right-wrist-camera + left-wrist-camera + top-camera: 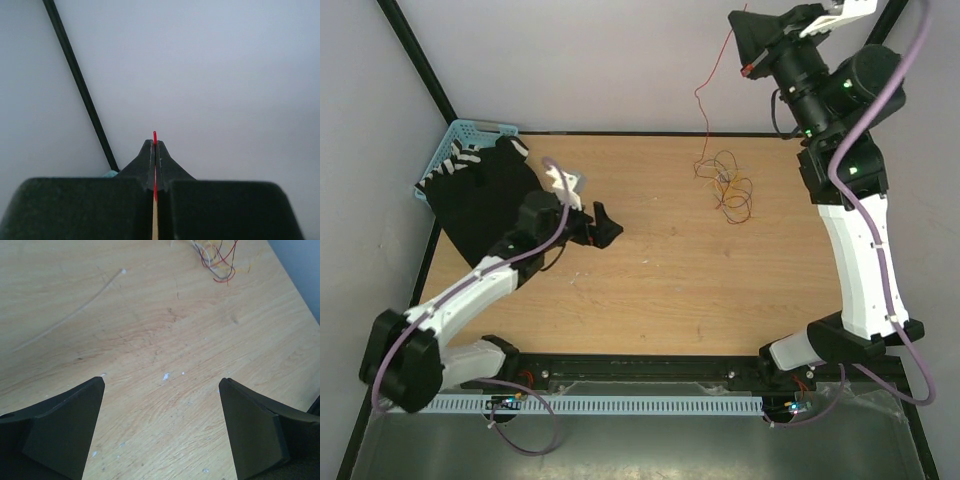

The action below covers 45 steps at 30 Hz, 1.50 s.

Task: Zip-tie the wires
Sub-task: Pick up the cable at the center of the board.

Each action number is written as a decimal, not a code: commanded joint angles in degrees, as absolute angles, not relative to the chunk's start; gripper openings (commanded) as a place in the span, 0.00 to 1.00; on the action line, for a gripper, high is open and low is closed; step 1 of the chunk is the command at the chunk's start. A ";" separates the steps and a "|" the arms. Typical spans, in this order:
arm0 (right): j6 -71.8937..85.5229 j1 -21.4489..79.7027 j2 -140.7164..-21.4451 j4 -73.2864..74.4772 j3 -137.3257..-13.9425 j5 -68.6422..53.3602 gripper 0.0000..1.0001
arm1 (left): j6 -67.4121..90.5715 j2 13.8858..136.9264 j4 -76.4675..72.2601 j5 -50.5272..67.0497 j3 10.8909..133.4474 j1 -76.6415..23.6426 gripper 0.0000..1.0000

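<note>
Loose tangle of thin, curly red, orange and brown wires [730, 190] lies toward the back, right of centre, on the pale wooden table [670, 300]; right gripper [748, 70] — raised above it — pinches one red strand [704, 100], hanging near-vertical; left gripper [610, 222] gapes empty, facing the tangle — well apart.

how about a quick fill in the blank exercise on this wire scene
The right gripper is shut on a single ___ wire.
The left gripper hovers over the table with its jaws ___.
The tangle of wires lies nearer the ___ arm.
The basket at the table's far left corner is ___.
Missing words: red; open; right; blue.
</note>
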State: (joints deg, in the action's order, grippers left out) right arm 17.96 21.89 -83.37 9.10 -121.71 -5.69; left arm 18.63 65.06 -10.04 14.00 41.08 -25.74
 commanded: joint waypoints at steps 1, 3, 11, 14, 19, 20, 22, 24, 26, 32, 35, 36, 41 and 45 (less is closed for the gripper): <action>18.98 22.24 -81.19 9.33 -126.91 -6.63 0.00 | 22.13 72.85 -17.30 12.85 43.80 -28.60 0.99; 18.54 22.24 -79.90 9.32 -127.59 -5.26 0.00 | 21.91 77.18 -19.91 12.92 45.35 -30.29 0.99; 17.33 22.23 -73.95 9.44 -122.44 -2.51 0.00 | 19.63 97.82 -57.30 15.47 46.71 -37.30 0.99; 16.84 22.24 -72.75 9.52 -121.14 -1.67 0.00 | 19.47 107.80 -69.48 17.05 51.50 -38.97 0.99; 16.44 22.23 -70.46 9.52 -118.43 -0.61 0.00 | 18.34 118.50 -71.78 17.41 62.18 -41.14 0.99; 16.34 22.19 -69.96 9.51 -117.81 -0.51 0.00 | 17.74 119.93 -71.89 17.49 63.99 -41.62 0.99; 15.73 22.24 -69.25 9.56 -116.85 -0.24 0.00 | 16.19 122.47 -71.99 18.00 67.19 -42.65 0.99; 15.06 22.24 -68.52 9.51 -116.34 0.19 0.00 | 14.72 124.79 -71.98 19.19 70.08 -43.37 0.98; 14.38 22.24 -67.79 9.47 -115.99 0.51 0.00 | 14.91 126.84 -71.99 20.67 71.89 -43.65 0.95; 13.45 22.24 -64.52 9.50 -113.04 2.35 0.00 | 16.38 129.73 -71.34 18.88 72.40 -43.83 0.84; 13.40 22.24 -62.91 9.39 -111.46 3.44 0.00 | 15.60 129.92 -66.94 14.79 73.14 -44.21 0.83; 13.29 22.18 -62.47 9.41 -111.04 3.46 0.00 | 14.68 129.68 -62.72 13.19 73.72 -44.42 0.83; 13.36 22.23 -60.19 9.49 -108.86 3.46 0.00 | 14.78 128.82 -46.14 7.47 78.60 -45.14 0.86; 13.36 22.23 -59.00 9.36 -107.53 3.68 0.00 | 20.13 128.29 -39.62 6.20 80.38 -44.56 0.84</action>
